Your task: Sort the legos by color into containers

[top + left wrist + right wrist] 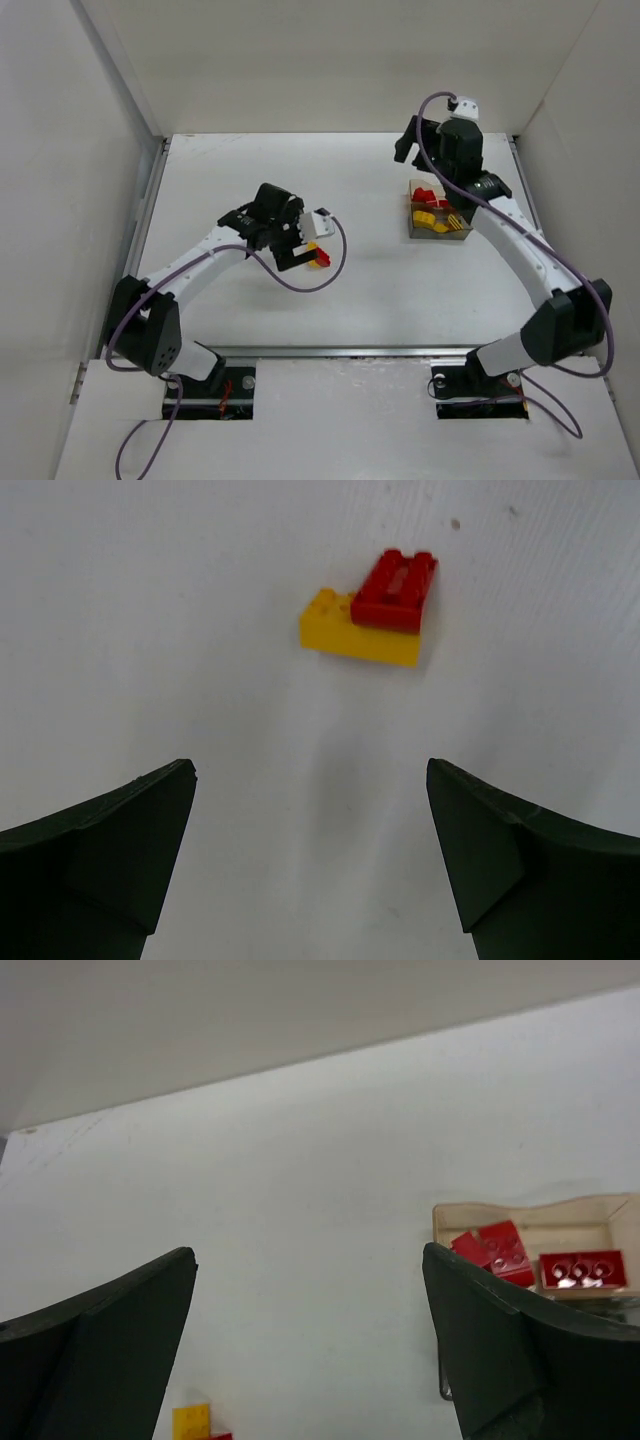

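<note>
First, in the left wrist view, the left hand [310, 780] is open: its two dark fingers [110, 850] stand wide apart at the lower corners, and nothing is between them. Ahead of the gap, on the white surface [150, 630], lies a small clump [370, 615] of two legos. It is a yellow brick [345, 640] with a red brick [397, 588] stuck on top of one end. The clump is apart from both fingers.

Next, in the right wrist view, the right hand [308, 1260] is also open and holds nothing. At the right side, the beige tub [520, 1215] stands on the surface, and its near part is hidden behind the right finger. Inside it lie some red bricks [585, 1270]. At the bottom edge, near the left finger, a small piece of the clump is visible.

Finally, in the top external view, the left arm reaches to the middle of the surface, and the clump lies just beside its hand. The two tubs stand together on the right part of the surface. The beige one, with the red bricks, is the farther one. The nearer, greyish tub [440, 237] holds yellow bricks [432, 222]. The right hand is beyond the tubs, toward the far edge of the surface.
</note>
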Robot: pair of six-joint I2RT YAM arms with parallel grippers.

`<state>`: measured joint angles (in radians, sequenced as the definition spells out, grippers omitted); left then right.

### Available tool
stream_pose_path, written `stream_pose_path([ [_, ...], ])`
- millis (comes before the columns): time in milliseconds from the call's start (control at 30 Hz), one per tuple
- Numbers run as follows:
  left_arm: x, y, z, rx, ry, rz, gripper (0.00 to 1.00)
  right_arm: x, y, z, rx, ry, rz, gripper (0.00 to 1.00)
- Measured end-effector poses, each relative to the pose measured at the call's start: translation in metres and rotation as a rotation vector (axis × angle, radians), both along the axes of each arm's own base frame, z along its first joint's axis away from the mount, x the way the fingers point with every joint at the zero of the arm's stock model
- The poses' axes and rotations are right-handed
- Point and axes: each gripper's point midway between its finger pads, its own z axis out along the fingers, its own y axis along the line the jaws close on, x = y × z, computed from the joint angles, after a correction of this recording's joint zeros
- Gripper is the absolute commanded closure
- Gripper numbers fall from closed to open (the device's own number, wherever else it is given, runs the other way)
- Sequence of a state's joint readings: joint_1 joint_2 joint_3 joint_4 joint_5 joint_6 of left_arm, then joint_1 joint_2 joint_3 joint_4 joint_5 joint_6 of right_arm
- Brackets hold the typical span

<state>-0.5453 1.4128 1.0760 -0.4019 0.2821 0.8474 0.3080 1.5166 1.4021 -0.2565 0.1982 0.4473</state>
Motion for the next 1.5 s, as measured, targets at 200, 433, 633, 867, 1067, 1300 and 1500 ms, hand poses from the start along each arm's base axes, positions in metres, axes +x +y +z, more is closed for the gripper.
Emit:
stream_pose_path([
  [200, 0.002, 0.023, -0.02, 0.004, 0.043, 0.024, 0.0, -0.04, 0.017, 0.052, -0.205, -0.243, 0.083, 0.0],
  [433, 0.025, 0.059, 0.008, -0.135, -0.039, 0.238, 0.0, -0.065, 0.049, 0.015, -0.321, -0.236, 0.325, 0.0],
  [633, 0.009, 0.072, 0.019, -0.213, -0.082, 0.364, 0.0, -0.089, 0.09, 0.004, -0.358, -0.233, 0.568, 0.0],
  [867, 0.01, 0.079, 0.039, -0.328, -0.13, 0.496, 0.0, -0.133, 0.165, -0.089, -0.409, 0.0, 0.928, 0.0],
  [1067, 0.008, 0.088, 0.057, -0.391, -0.185, 0.546, 0.0, -0.167, 0.187, -0.131, -0.479, 0.035, 1.159, 0.0],
  [1300, 0.008, 0.099, 0.062, -0.387, -0.229, 0.601, 0.0, -0.145, 0.183, -0.124, -0.634, -0.065, 1.102, 0.0],
  [1500, 0.012, 0.113, 0.072, -0.408, -0.266, 0.713, 0.0, -0.102, 0.15, 0.005, -0.684, -0.43, 0.648, 0.0],
])
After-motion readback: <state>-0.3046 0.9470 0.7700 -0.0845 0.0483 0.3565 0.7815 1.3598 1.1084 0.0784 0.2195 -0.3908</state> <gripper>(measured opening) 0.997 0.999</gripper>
